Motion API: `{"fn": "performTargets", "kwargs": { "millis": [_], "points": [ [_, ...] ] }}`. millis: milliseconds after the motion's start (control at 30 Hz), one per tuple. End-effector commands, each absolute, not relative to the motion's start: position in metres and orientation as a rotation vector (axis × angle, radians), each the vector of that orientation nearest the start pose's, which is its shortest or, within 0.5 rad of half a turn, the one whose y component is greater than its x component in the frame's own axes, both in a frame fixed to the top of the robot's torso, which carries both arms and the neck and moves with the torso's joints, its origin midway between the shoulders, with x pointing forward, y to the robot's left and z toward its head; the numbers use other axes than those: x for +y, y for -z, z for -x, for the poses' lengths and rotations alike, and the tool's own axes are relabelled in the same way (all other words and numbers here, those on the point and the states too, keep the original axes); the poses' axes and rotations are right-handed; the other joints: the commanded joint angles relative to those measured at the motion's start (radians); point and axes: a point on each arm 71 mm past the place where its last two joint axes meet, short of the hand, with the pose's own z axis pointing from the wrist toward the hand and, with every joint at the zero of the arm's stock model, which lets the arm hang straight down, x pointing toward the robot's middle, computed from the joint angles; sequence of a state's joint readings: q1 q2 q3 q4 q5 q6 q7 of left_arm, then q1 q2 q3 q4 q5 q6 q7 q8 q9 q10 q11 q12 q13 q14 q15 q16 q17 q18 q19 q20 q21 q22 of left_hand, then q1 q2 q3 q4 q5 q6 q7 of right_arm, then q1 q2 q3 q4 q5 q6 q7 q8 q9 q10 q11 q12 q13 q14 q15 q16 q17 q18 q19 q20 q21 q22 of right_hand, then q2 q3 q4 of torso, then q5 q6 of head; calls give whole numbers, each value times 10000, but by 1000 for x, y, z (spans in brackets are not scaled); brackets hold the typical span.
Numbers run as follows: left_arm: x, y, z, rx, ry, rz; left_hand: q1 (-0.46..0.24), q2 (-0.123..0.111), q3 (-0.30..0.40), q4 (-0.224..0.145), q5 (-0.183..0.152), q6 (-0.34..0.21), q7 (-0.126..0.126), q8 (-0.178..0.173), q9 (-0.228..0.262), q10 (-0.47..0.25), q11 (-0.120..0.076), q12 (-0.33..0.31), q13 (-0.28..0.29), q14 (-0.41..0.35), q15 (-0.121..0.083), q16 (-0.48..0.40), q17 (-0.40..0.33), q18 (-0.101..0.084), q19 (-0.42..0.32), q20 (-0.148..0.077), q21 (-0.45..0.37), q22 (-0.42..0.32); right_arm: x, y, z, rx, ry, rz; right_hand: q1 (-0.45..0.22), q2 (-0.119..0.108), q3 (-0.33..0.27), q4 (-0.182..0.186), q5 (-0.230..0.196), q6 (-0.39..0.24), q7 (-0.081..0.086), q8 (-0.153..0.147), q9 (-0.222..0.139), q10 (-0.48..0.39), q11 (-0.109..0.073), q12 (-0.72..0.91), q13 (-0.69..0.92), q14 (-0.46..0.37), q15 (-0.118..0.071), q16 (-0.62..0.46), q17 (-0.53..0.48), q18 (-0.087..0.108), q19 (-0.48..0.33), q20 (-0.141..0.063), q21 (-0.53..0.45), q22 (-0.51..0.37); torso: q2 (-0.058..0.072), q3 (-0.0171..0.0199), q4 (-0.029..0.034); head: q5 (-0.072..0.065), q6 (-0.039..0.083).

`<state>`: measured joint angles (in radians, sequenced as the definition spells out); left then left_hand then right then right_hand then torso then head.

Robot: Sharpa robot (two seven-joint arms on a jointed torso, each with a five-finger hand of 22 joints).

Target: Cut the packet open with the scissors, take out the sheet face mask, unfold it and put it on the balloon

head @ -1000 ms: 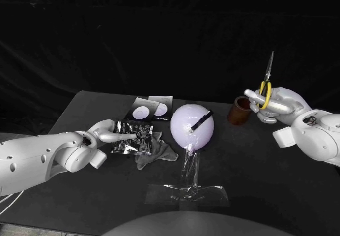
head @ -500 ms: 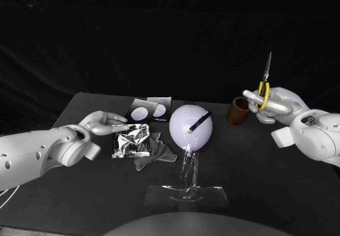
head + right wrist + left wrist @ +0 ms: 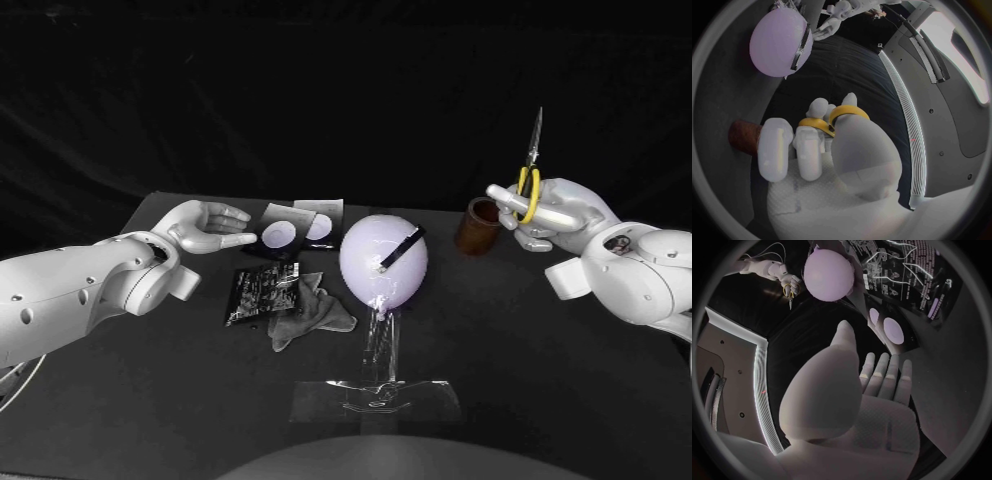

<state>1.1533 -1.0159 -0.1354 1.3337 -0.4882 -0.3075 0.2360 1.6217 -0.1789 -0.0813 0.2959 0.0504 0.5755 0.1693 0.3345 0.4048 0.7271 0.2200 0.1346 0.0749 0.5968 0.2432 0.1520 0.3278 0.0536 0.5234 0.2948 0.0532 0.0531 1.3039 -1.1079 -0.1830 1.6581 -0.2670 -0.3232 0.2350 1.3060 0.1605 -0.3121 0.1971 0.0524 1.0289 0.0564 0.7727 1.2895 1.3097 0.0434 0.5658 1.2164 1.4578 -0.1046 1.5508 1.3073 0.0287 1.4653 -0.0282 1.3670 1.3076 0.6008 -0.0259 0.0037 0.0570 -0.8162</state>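
The dark printed foil packet lies flat on the black tabletop, long axis running away from the robot. It is just short of the empty, loosely spread left hand, the nearer one. The right hand, beyond the pale lilac balloon, grips yellow-handled scissors, blades up. Half a second ago the left hand touched the packet's far edge; it has since moved clear.

left arm, right arm: white rounded shells, dark screw dots | left hand, right hand: silver-grey
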Motion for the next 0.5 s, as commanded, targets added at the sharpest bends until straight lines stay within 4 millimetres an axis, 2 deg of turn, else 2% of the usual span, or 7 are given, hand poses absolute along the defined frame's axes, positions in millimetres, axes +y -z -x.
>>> {"fn": "performTargets", "kwargs": {
  "millis": [33,100,133,200,233,367,500],
  "points": [
    [349,233,-485,16009,9961,7895,139,302,230,-51,-12,270,417,171,30,230,-23,214,52,97,-169,204,63,64,74,-11,29,19,-294,177,-452,16225,-11968,-8961,1247,1129,-68,-37,-28,863,-972,21,14,1890,-1448,6615,-1,1042,-441,45,2135,157,203,-45,12,1903,-20,9,3,-149,173],
    [343,227,-489,15794,10409,8028,488,725,502,-188,16,780,720,425,51,1061,18,698,176,1357,-488,955,307,379,2372,-115,671,372,-292,179,-452,16498,-11590,-8710,1306,1150,-69,-85,-27,853,-974,-1,21,1884,-1449,6602,0,1043,-440,47,2142,160,194,-44,-5,1899,-40,12,3,-340,339],
    [340,224,-491,15718,10609,8035,531,773,524,-203,7,852,773,451,41,1186,-47,760,183,1585,-571,1076,342,458,2551,-126,772,411,-292,179,-452,16672,-11359,-8525,1375,1180,-56,-141,-28,841,-978,-28,24,1879,-1448,6589,1,1042,-442,46,2138,166,182,-44,-29,1892,-45,13,-2,-434,411],
    [333,216,-496,15595,10984,7986,704,919,591,-253,0,1340,695,609,14,1834,-324,1034,227,2924,-941,1763,573,1057,3790,-393,1480,705,-291,182,-453,17064,-10801,-8049,1680,1246,58,-388,-27,821,-990,-79,37,1875,-1459,6575,21,1041,-452,45,2136,169,175,-49,-37,1894,-63,11,-32,-553,536],
    [330,211,-500,15545,11160,7953,755,1019,626,-218,-9,1621,581,661,-27,2145,-414,1124,228,3394,-1113,1972,635,1262,4259,-458,1744,811,-290,183,-454,17270,-10513,-7767,1680,1246,58,-388,-27,821,-990,-79,37,1875,-1459,6575,21,1041,-452,45,2136,169,175,-49,-37,1894,-73,7,-44,-621,605],
    [320,191,-516,15404,11802,7877,989,1218,739,-72,-16,2198,389,547,-286,2998,-689,1156,126,4066,-1390,2116,636,1320,4841,-673,2084,935,-287,182,-469,18160,-9102,-6337,1931,1302,220,-606,-22,858,-987,-95,60,1881,-1464,6576,63,1046,-452,56,2169,158,195,-52,13,1918,-146,-8,-97,-822,874],
    [310,173,-536,15322,12206,7752,1076,1304,810,-43,-19,2691,136,471,-445,3712,-935,1060,9,4454,-1588,2113,616,1330,5161,-892,2288,1011,-286,175,-500,18493,-7404,-5135,1933,1305,225,-607,-23,874,-987,-73,68,1878,-1463,6561,50,1053,-452,67,2205,140,228,-52,93,1946,-213,0,-135,-974,1096]
  ]
}}
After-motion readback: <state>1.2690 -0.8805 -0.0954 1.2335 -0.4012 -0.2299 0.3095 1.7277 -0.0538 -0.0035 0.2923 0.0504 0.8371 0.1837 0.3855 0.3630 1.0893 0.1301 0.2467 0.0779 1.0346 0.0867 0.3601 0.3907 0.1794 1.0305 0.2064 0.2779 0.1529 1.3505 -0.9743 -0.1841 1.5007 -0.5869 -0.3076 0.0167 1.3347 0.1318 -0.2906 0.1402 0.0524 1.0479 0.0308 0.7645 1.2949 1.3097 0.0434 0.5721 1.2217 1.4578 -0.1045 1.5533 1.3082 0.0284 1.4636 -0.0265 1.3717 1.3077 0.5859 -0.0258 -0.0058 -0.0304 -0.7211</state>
